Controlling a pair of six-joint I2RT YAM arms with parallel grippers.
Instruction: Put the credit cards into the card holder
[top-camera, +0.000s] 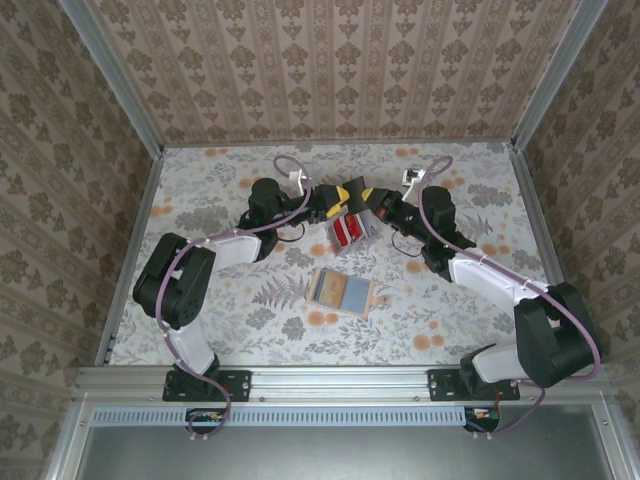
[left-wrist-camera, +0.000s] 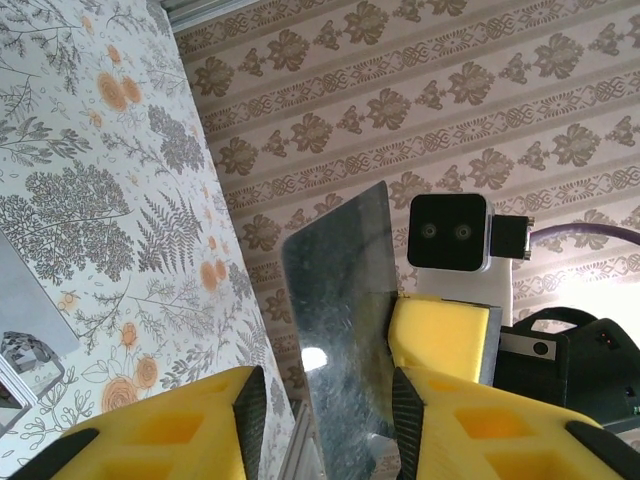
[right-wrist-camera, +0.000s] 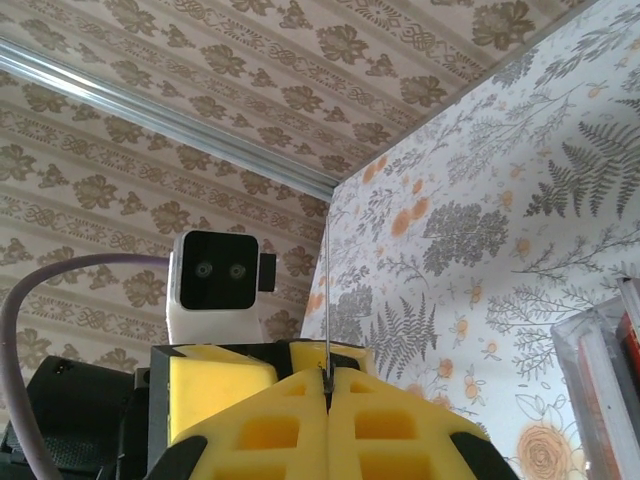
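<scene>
- While the right gripper (right-wrist-camera: 327, 378) pinches one thin card (right-wrist-camera: 327, 300) edge-on, the left gripper (left-wrist-camera: 330, 400) stands wide around it.
- On the table (top-camera: 480, 310), red credit cards (top-camera: 345, 232) stand in a clear box below both grippers.
- The card holder (top-camera: 340, 290) lies open nearby, untouched.

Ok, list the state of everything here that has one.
Card holder: open, lying flat.
Card pile: stacked, not gripped.
Held card: clamped by right gripper.
Right gripper: shut on held card.
Left gripper: open, fingers either side of held card.
</scene>
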